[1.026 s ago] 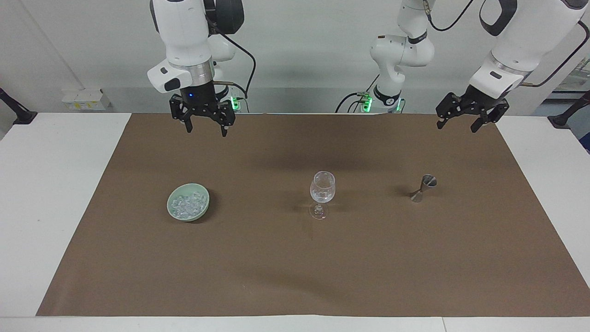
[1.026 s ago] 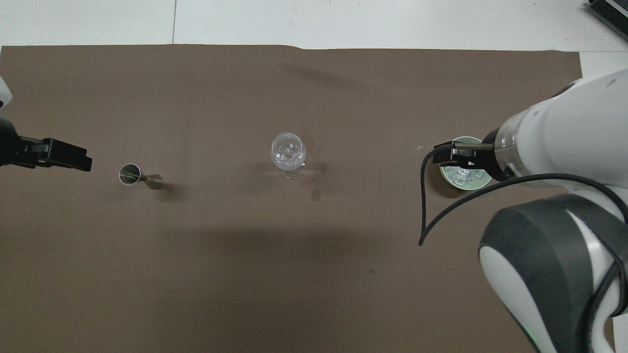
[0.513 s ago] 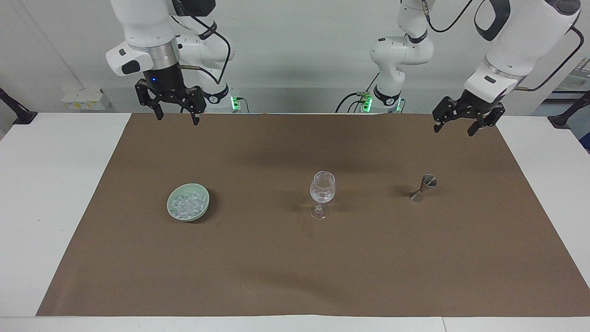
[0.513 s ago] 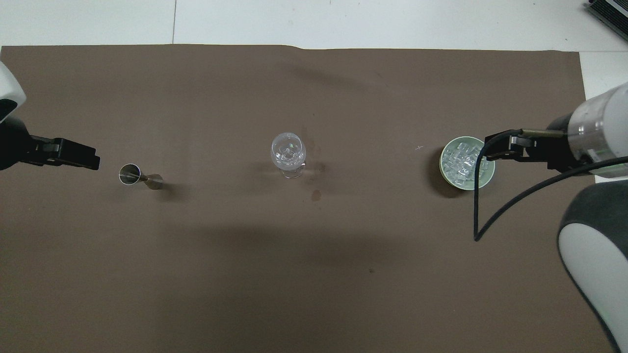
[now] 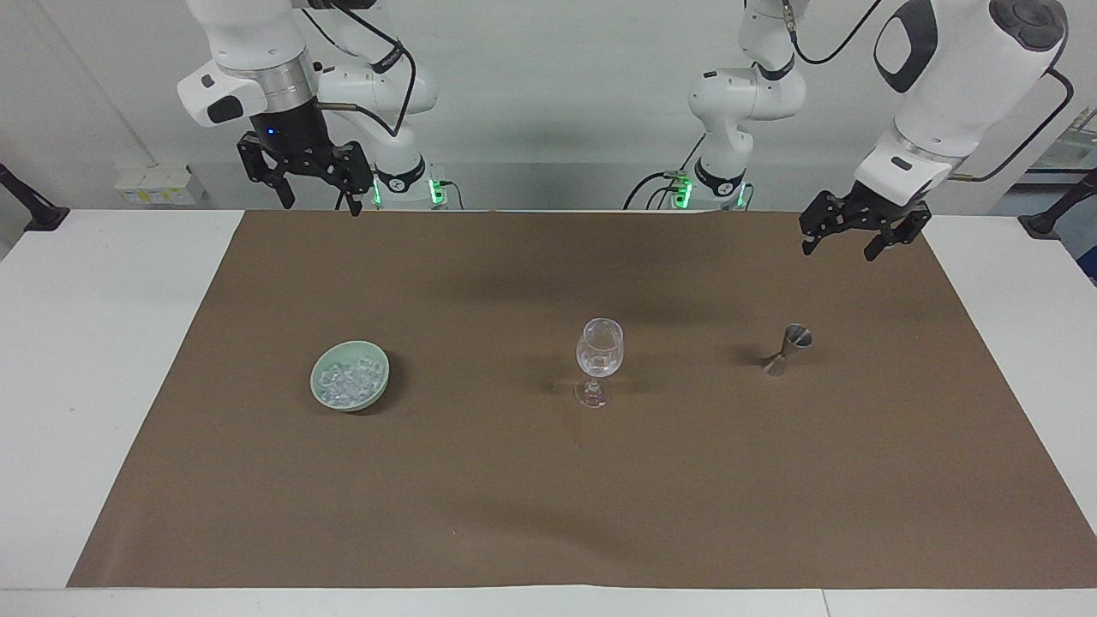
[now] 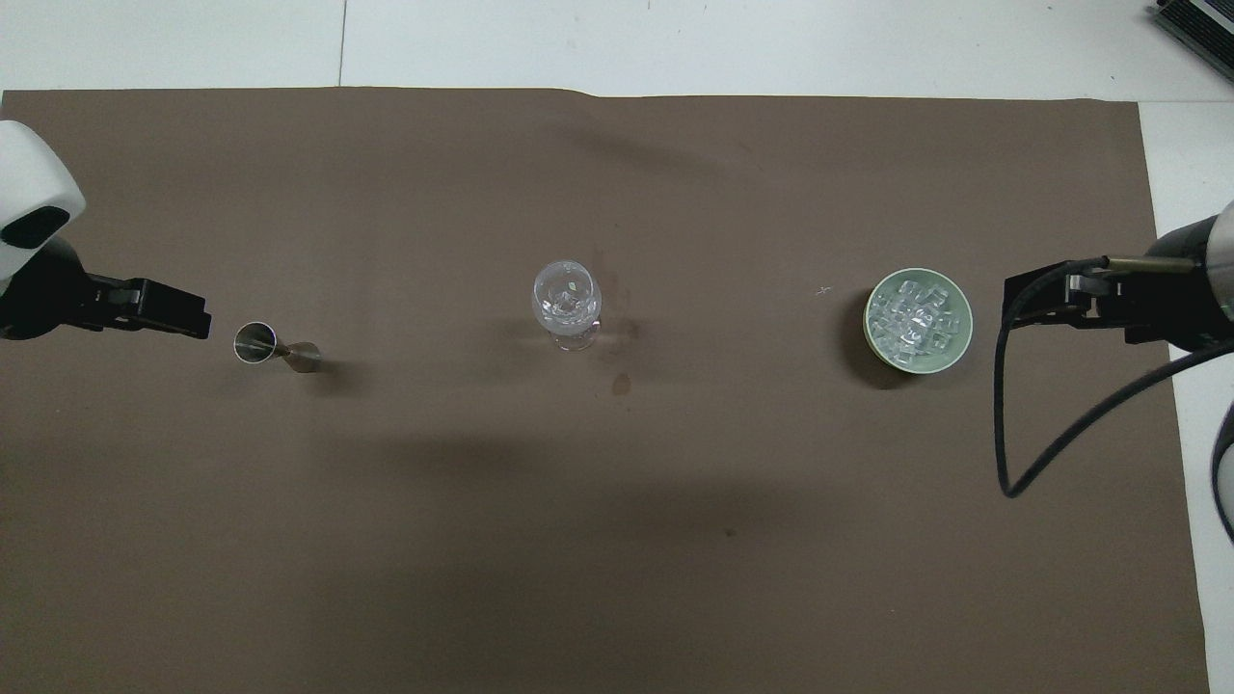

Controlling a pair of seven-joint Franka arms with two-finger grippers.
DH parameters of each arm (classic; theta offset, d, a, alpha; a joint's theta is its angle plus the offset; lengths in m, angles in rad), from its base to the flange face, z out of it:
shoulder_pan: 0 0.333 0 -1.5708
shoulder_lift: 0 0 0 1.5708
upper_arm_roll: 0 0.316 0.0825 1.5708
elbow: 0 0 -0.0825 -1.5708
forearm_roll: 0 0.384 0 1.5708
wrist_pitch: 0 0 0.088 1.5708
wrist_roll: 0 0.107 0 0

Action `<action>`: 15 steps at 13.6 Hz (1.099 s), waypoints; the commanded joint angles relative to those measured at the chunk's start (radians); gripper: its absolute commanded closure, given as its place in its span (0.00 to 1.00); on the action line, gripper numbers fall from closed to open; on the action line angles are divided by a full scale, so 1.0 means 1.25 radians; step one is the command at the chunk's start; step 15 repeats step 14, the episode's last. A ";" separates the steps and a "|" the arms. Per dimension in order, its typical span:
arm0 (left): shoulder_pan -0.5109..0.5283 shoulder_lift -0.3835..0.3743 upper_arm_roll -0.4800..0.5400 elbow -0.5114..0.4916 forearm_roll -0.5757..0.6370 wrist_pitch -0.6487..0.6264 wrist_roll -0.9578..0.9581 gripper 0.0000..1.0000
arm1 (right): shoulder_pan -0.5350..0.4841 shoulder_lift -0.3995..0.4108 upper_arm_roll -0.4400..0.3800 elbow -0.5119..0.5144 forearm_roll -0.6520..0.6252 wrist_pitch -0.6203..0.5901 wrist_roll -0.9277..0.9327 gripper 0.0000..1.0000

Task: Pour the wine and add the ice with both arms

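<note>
The ice (image 5: pixel 347 379) lies heaped in a pale green bowl (image 5: pixel 377 387) toward the right arm's end of the brown mat; it also shows in the overhead view (image 6: pixel 916 316). A clear stemmed glass (image 5: pixel 599 353) (image 6: pixel 567 299) stands upright mid-mat, with something clear and glassy in its bowl. A steel jigger (image 5: pixel 787 350) (image 6: pixel 275 347) stands toward the left arm's end. My right gripper (image 5: pixel 317 206) (image 6: pixel 1022 299) is open and empty, high over its own end of the mat. My left gripper (image 5: pixel 840 250) (image 6: pixel 198 321) is open and empty, raised beside the jigger.
The brown mat (image 5: pixel 548 514) covers most of the white table (image 5: pixel 86 386). Small dark stains (image 6: pixel 622 384) mark the mat near the glass. A black cable (image 6: pixel 1003 434) hangs from the right wrist.
My right gripper has risen and swung back from over the bowl toward its own end of the table, uncovering the ice. My left gripper has shifted slightly toward the jigger.
</note>
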 commanded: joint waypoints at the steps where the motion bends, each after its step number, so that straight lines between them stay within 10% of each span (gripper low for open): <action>1: 0.016 -0.037 -0.006 -0.003 0.016 0.006 -0.002 0.00 | 0.008 0.001 -0.032 0.004 0.021 -0.014 -0.039 0.00; 15: 0.015 -0.068 0.000 0.039 0.017 -0.125 0.000 0.00 | 0.006 -0.047 -0.032 -0.084 0.018 0.023 -0.036 0.00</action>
